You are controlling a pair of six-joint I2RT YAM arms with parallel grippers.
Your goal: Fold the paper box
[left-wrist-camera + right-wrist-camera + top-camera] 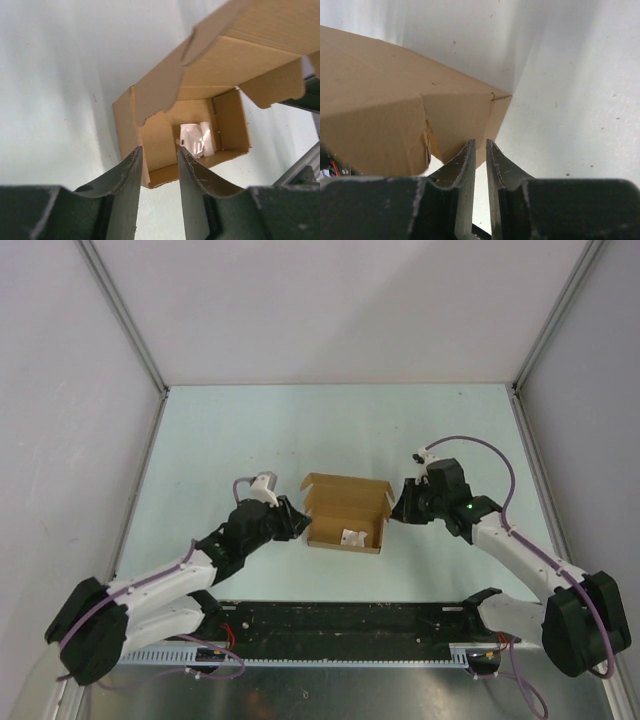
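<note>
At the left of the overhead view, the left gripper (297,521) on its black wrist, angled in toward the left end of the paper box (345,512) and touching it there. In the left wrist view, dark fingers (127,182) clearly apart, astride the near end wall of the open carton, cardboard showing in the gap; no telling whether pressed against that wall. Beyond the tips, a look straight into the box: brown floor, upright side walls, a loose flap hanging over from the upper right, and a tiny white scrap (196,138) lying on the floor toward the far end

In the middle of the pale green table (250,430), the box itself, mouth upward, long flap tilted back on the far side, set between the two grippers

At the right, the right gripper (404,502) up against the box's right end flap. In the right wrist view, fingers (465,165) nearly together, only a thin slit between them, bare table visible through it, cardboard in its upper part; plain brown outer wall of the box just beside the tips, its lower corner behind the finger on that side
</note>
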